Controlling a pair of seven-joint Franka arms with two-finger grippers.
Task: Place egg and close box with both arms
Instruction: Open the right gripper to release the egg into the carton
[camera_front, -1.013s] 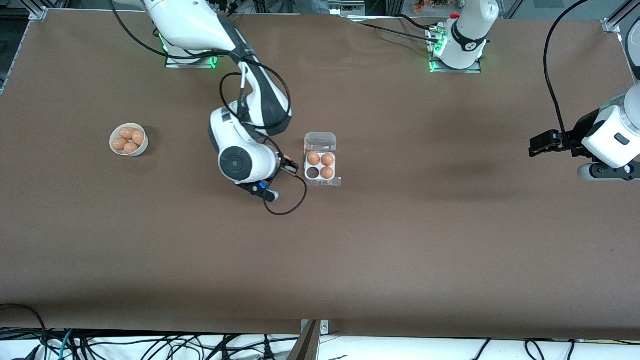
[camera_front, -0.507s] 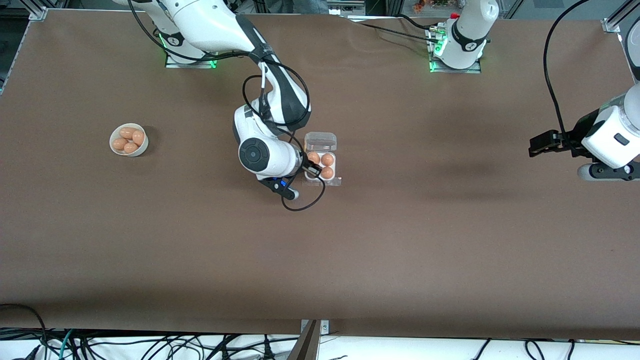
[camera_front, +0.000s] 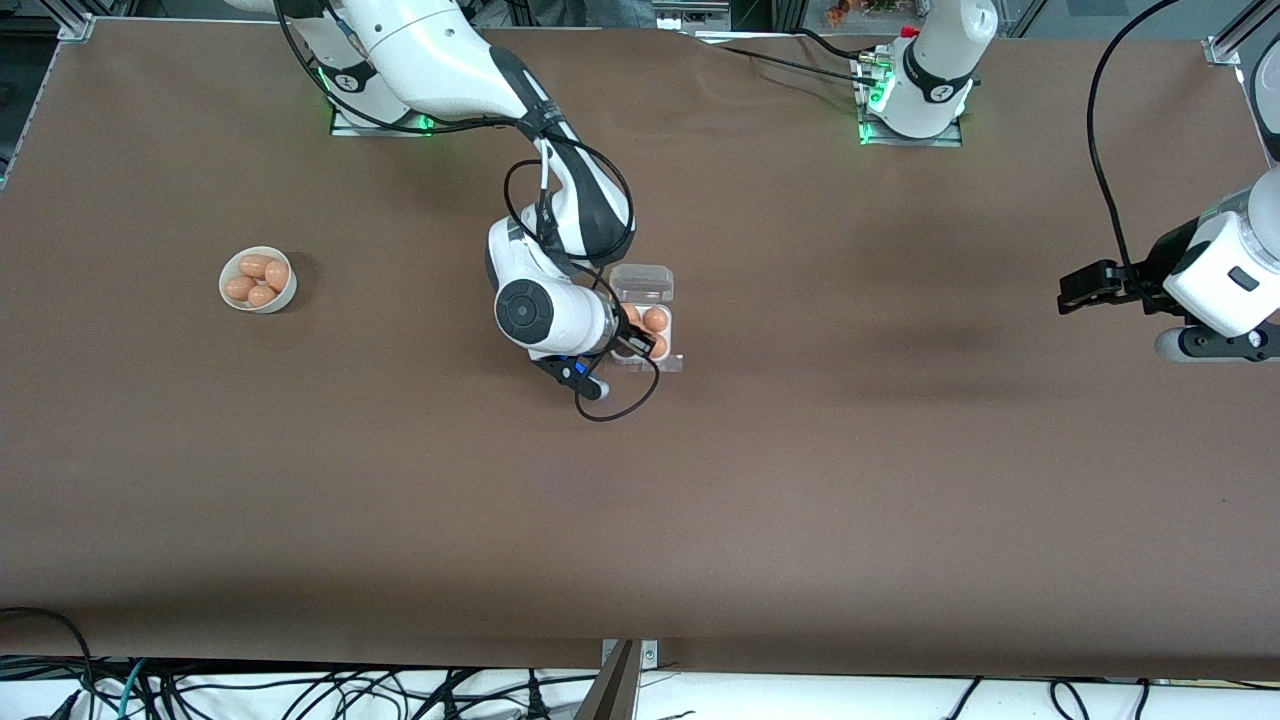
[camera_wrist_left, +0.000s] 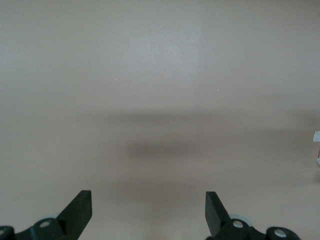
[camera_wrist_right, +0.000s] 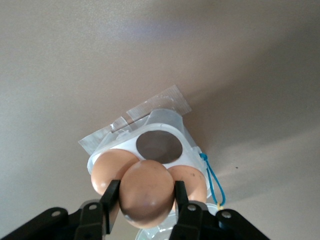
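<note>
The clear four-cell box (camera_front: 650, 300) lies mid-table with its lid open and flat. Brown eggs (camera_front: 656, 319) fill some cells; in the right wrist view one cell (camera_wrist_right: 159, 146) of the box (camera_wrist_right: 186, 134) is empty. My right gripper (camera_front: 628, 344) hangs over the box, shut on a brown egg (camera_wrist_right: 148, 192) between its fingers (camera_wrist_right: 111, 196). My left gripper (camera_front: 1085, 289) waits open and empty above bare table at the left arm's end; its fingertips (camera_wrist_left: 80, 205) show in the left wrist view.
A round white bowl (camera_front: 258, 280) with several brown eggs stands toward the right arm's end of the table. A black cable (camera_front: 615, 405) loops from the right wrist just nearer the front camera than the box. Clear tape (camera_wrist_right: 160, 102) sticks out at the box's edge.
The right arm has carried its egg from beside the box to over it. The left arm has not moved.
</note>
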